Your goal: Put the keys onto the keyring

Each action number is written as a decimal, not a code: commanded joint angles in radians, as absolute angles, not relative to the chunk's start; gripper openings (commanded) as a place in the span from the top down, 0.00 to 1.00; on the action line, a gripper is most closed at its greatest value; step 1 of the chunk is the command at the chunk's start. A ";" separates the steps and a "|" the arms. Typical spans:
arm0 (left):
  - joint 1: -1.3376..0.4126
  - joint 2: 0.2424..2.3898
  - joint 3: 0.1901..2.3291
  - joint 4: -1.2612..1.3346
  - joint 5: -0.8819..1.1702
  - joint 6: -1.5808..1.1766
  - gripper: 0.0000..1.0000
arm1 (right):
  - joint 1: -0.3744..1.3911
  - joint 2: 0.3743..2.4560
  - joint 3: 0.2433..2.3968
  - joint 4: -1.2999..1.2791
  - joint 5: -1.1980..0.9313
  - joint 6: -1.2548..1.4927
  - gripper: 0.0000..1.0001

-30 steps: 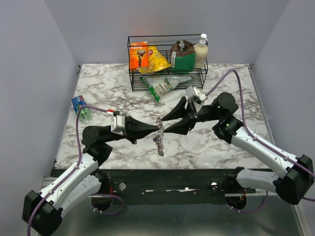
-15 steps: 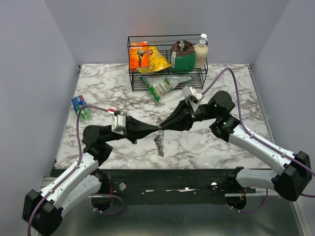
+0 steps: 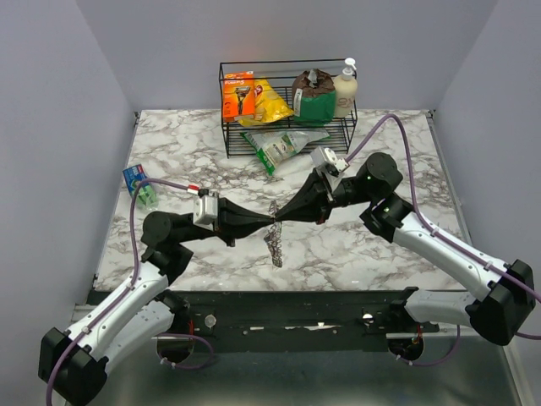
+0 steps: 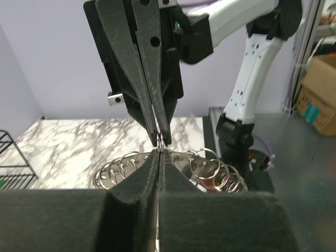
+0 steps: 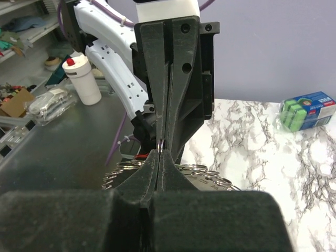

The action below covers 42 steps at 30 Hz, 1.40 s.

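Marble worktop (image 3: 211, 161), centre: left gripper (image 3: 270, 222) and right gripper (image 3: 282, 218) meet tip to tip, both pinched shut on the keyring (image 3: 272, 233) wire. Small metal rings (image 3: 273, 252) dangle below the tips. Two-point hold looks meant to steady the ring for threading.

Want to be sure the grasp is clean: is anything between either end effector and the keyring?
Nothing visible. The left end effector and right end effector meet tip to tip, both shut on the keyring, its small metal rings hanging below.
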<state>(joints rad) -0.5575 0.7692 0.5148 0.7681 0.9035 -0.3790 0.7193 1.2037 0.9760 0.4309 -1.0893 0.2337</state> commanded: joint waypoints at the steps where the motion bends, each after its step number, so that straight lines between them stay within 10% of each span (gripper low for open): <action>1: -0.565 0.730 0.610 0.554 0.916 -0.220 0.84 | 0.727 1.195 1.005 0.350 -1.051 0.183 0.99; 11: -0.565 0.713 0.753 0.103 0.884 0.049 0.44 | 0.727 1.186 1.058 0.181 -1.016 0.074 0.99; 42: -0.571 0.946 1.038 -0.428 0.873 0.247 0.47 | 0.727 1.247 1.161 -0.199 -0.877 -0.155 0.99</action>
